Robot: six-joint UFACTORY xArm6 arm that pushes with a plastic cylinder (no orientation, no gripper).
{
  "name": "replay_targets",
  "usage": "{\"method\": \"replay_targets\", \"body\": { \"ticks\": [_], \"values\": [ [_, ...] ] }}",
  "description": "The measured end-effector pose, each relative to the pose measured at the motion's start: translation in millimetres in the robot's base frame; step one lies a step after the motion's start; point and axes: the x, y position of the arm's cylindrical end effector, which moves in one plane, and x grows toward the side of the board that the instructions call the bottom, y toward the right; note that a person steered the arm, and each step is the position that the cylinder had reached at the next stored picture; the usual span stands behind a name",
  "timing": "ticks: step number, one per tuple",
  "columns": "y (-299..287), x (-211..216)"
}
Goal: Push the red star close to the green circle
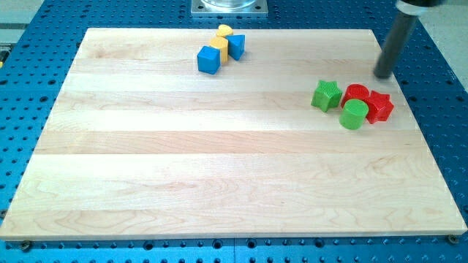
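Observation:
The red star [379, 107] lies at the view's right on the wooden board [219, 161]. It touches the green circle [354, 115], which sits just to its left and slightly lower. A red circle [356, 93] sits right above the green circle, against the red star. A green star [327, 96] lies just left of them. My tip [383, 75] is beyond the red star, a short way off, touching no block.
A blue cube [209, 60], a yellow block [221, 44], a second yellow block [224, 31] and another blue block [236, 46] cluster near the board's top edge. A metal base plate [229, 6] sits beyond that edge.

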Motion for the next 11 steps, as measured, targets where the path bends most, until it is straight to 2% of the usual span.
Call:
{"method": "replay_targets", "body": {
  "ticks": [1,2,3,4,5,6,7,9,10,11],
  "values": [
    [12,53],
    [-24,81],
    [-104,90],
    [-100,64],
    [-140,51],
    [-221,87],
    [-197,120],
    [-171,153],
    [-166,159],
    [-129,161]
  ]
}}
